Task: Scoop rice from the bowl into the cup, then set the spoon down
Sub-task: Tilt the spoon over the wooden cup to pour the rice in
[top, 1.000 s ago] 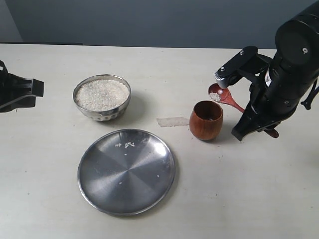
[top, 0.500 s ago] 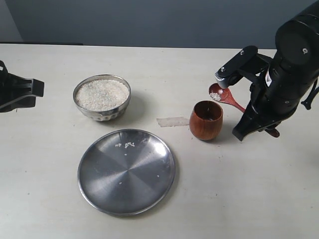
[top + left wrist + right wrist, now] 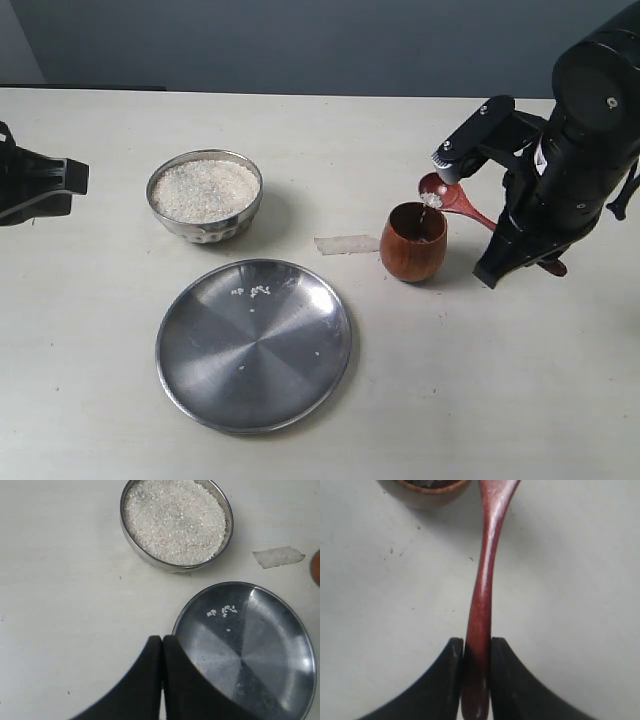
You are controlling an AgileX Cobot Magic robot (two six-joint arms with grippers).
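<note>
At centre right of the exterior view the right gripper (image 3: 477, 647) pinches the wooden spoon (image 3: 460, 200) by its handle end, tipped above the cup (image 3: 413, 245); stiff, light, glossy, likely slippery; the left gripper (image 3: 161, 640) has fingers pressed together, empty.

Free gap between bowl (image 3: 204, 231) and cup (image 3: 411, 256); plate (image 3: 270, 365) flanks it.
</note>
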